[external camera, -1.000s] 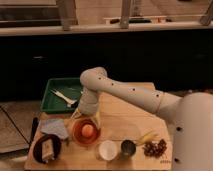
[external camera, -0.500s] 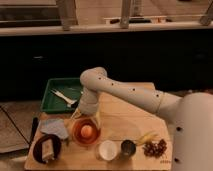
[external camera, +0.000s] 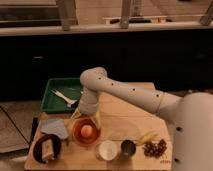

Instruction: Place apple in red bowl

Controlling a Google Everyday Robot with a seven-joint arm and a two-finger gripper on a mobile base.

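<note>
Hardly anything is shifting since a second ago: the apple (external camera: 87, 131) is still sitting in the middle of the red bowl (external camera: 76, 136), and the arm is keeping the same bent pose over it. The gripper (external camera: 86, 119) is hanging just at the bowl's 12 o'clock edge, its fingers (external camera: 97, 118) spreading apart to either side and pinching nothing. The bowl is resting on the wooden table (external camera: 125, 112) near its front. At the bowl's 4 o'clock a white cup (external camera: 107, 149) is standing close by, with a small dark cup (external camera: 128, 147) just beyond it at 3 o'clock. Further that way, a yellow item (external camera: 145, 137) and dark grapes (external camera: 155, 148) are lying near each other. At the bowl's 9 o'clock a grey-blue cloth (external camera: 54, 127) is lying, and at 8 o'clock a dark plate (external camera: 47, 147) is sitting. At 11 o'clock a green tray (external camera: 55, 105) is holding a white utensil (external camera: 62, 96).
</note>
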